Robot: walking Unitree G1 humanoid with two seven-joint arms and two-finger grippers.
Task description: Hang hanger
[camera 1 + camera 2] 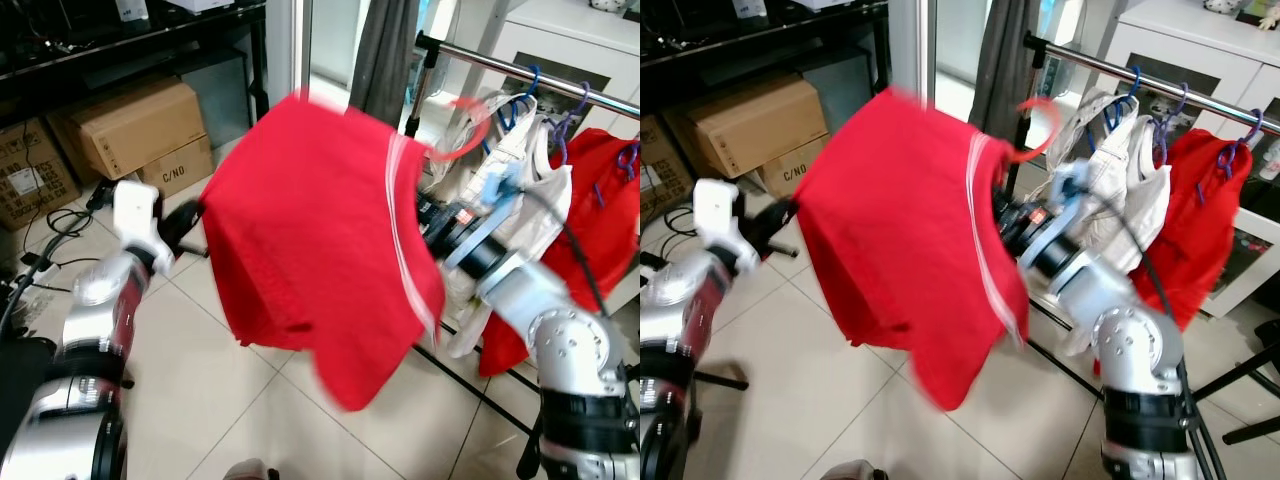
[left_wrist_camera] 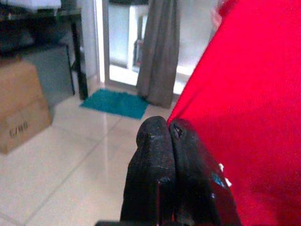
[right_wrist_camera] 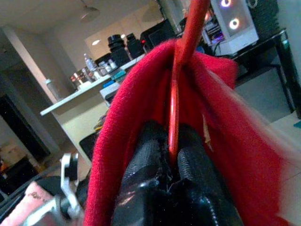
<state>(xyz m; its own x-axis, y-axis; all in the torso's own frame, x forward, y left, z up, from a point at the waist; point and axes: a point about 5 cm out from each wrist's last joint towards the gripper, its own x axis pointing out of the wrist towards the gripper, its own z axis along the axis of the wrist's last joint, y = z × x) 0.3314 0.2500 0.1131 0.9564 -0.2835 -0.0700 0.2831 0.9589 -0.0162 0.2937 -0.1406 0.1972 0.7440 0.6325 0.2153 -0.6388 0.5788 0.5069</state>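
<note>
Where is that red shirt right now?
The red shirt hangs mid-scene on a red hanger pinched by the right tool, just left of the clothes rail.

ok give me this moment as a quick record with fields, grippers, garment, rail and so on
carried item: red fabric garment on a red plastic hanger, hook near but not on the rail
right gripper: shut on the hanger's stem, at the garment's collar
left gripper: fingers closed, beside the garment's edge
rail: silver metal clothes rail with white and red clothes on blue hangers
floor: pale tiles, brown cardboard boxes to the left
</note>
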